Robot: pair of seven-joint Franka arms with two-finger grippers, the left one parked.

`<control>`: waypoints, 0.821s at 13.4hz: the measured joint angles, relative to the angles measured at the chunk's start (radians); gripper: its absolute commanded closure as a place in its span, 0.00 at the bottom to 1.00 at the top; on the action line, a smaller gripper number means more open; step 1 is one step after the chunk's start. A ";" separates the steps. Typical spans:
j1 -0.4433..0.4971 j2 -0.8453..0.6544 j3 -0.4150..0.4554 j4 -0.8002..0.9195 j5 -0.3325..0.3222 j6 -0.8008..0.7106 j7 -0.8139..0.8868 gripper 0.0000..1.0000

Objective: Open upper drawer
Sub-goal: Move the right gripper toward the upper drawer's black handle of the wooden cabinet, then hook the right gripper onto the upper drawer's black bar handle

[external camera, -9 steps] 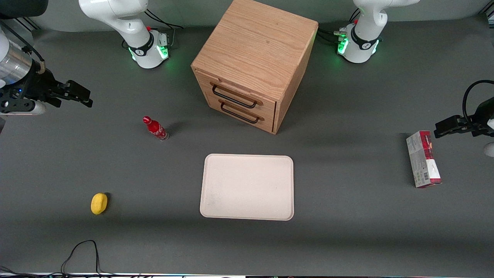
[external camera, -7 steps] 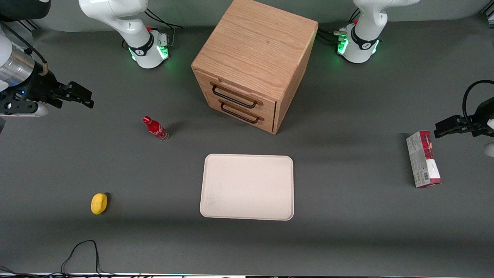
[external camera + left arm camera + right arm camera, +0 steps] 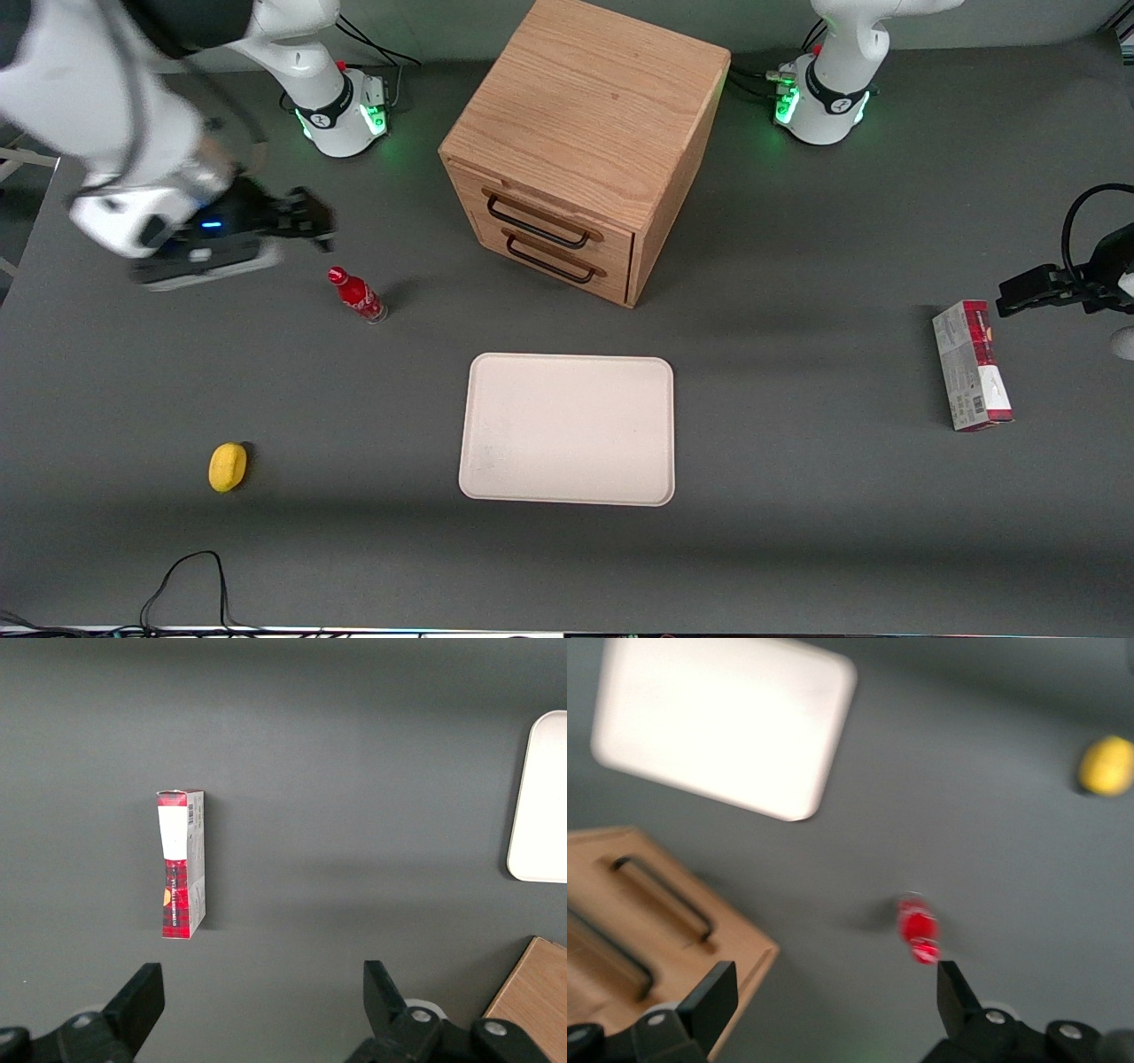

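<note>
Sitting flush in the cabinet (image 3: 592,133), the upper drawer (image 3: 542,217) is closed, its black handle (image 3: 536,222) lying just above the matching handle of the lower drawer (image 3: 549,257). The cabinet stands on the grey counter (image 3: 797,496), farther from the front camera than the tray (image 3: 567,430), with its drawer fronts angled toward the working arm's end. In the right wrist view both handles show on the oak front, though which drawer (image 3: 660,895) is the upper one cannot be told there.

The gripper (image 3: 306,221) hangs above the counter toward the working arm's end, well apart from the cabinet and touching nothing. Its jaws are spread with nothing between them, the two black fingers (image 3: 713,997) standing wide apart in the right wrist view. A small red bottle (image 3: 357,295) stands upright just nearer the front camera than the gripper, between it and the tray; the wrist view shows the same bottle (image 3: 919,927) from above, between the fingers' line of sight.

The tray is pale and lies flat in front of the cabinet. A yellow lemon (image 3: 227,467) rests near the front edge toward the working arm's end. A red-and-white carton (image 3: 971,365) lies flat toward the parked arm's end.
</note>
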 measured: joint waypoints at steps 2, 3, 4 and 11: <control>0.006 0.056 0.133 0.047 -0.001 -0.001 -0.017 0.00; 0.007 0.074 0.185 0.069 0.004 -0.005 -0.051 0.00; 0.007 0.087 0.223 0.083 0.032 -0.011 -0.095 0.00; 0.007 0.306 0.240 0.057 0.209 0.025 -0.424 0.00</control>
